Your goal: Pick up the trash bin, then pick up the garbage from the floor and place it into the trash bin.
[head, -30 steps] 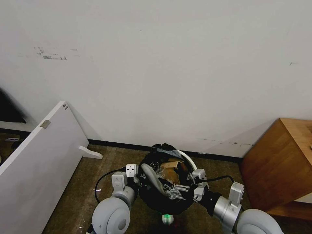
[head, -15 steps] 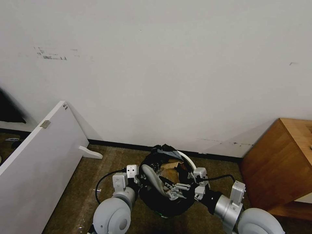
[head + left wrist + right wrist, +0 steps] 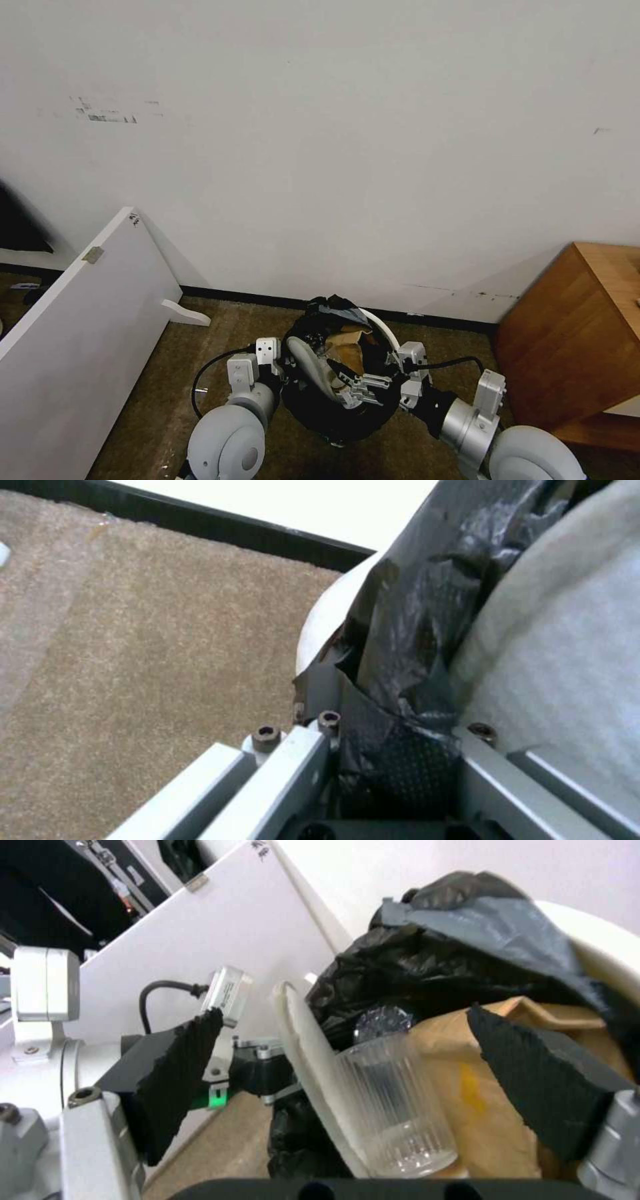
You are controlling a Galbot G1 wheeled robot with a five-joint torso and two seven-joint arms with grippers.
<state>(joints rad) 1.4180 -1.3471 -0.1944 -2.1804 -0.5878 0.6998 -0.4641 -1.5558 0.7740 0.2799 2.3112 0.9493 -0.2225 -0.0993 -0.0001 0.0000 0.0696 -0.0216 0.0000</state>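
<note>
The trash bin (image 3: 333,407), a white bucket lined with a black bag, hangs just off the carpet between my two arms. My left gripper (image 3: 288,363) is shut on its rim; the left wrist view shows the fingers (image 3: 300,760) clamping the black bag (image 3: 400,645) and the bin's white wall (image 3: 327,625). Garbage lies inside: a white slipper (image 3: 310,1060), a clear plastic bottle (image 3: 393,1110) and a brown paper bag (image 3: 480,1100). My right gripper (image 3: 363,390) hovers open over the bin's mouth, its black pads (image 3: 177,1075) spread to either side of the bottle and holding nothing.
A white board (image 3: 73,320) leans against the wall on the left. A wooden cabinet (image 3: 580,340) stands at the right. The white wall (image 3: 333,167) with a black skirting is close behind the bin. Brown carpet (image 3: 173,373) lies open at front left.
The bin and my left gripper have shifted slightly to the left. The green light that showed under the bin is now covered.
</note>
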